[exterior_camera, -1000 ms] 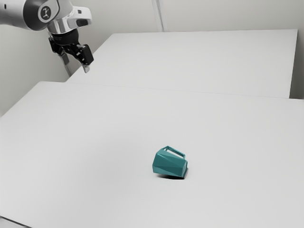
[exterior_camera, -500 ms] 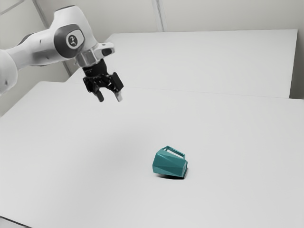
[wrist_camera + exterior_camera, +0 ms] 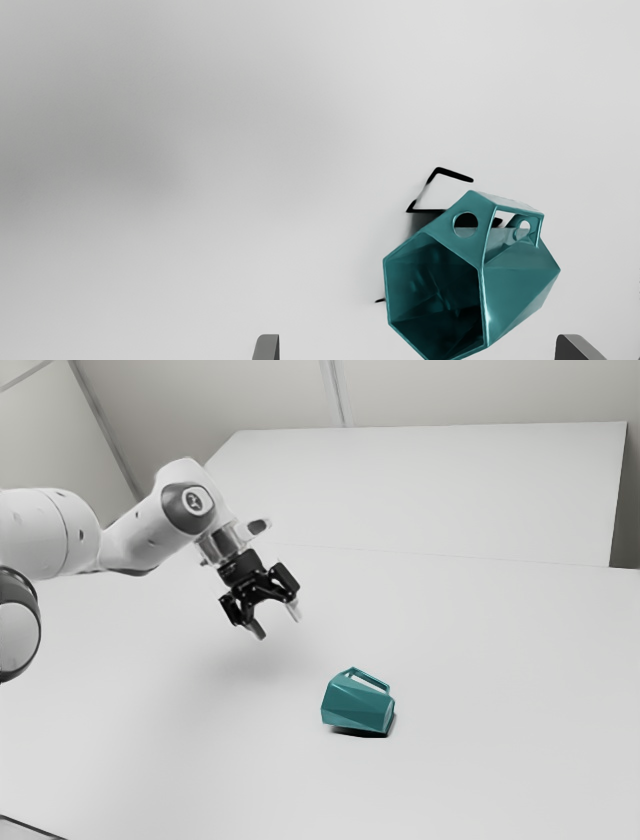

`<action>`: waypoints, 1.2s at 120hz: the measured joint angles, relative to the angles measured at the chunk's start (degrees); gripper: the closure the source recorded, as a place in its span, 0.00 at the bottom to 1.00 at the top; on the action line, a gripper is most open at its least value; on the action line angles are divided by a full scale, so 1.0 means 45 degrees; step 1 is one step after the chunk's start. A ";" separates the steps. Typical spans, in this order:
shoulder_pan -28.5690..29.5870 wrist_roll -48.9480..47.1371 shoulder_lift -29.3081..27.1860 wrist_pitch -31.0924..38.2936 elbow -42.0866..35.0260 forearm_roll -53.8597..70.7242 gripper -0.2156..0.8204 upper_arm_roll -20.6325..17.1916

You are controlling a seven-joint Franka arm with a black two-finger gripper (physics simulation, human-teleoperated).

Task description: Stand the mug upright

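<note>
A teal, many-sided mug (image 3: 357, 705) lies on its side on a white worktop (image 3: 490, 650), just below the middle of the exterior view's frame. Its handle (image 3: 370, 680) points upward, and its open mouth (image 3: 435, 295) faces the arm's side. The task wants it standing; it is not upright.

The black end effector (image 3: 278, 626) hangs in the air a little left of the exterior view's centre, with its fingers wide apart and nothing between them. It is above the worktop and well apart from the mug.

The mug looks hard and glossy, probably stiff and fairly light. If ceramic, it could chip when dropped; its smooth facets might slip or roll under a crooked pinch. A likely hold is across the two sides of the body near the mouth, clear of the handle, so that the mouth end can be lifted and the base set down flat. The slim handle with its holes offers a less steady grip.

The worktop is plain, smooth and pale. Behind it, across the upper part of the exterior view, is another broad white surface (image 3: 430, 490), then a light gray wall (image 3: 480, 390) with a narrow vertical strip (image 3: 337, 395).
</note>
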 joint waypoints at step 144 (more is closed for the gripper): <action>-0.1693 -0.0989 0.1244 0.1361 -0.1977 -0.5399 0.51 -0.0386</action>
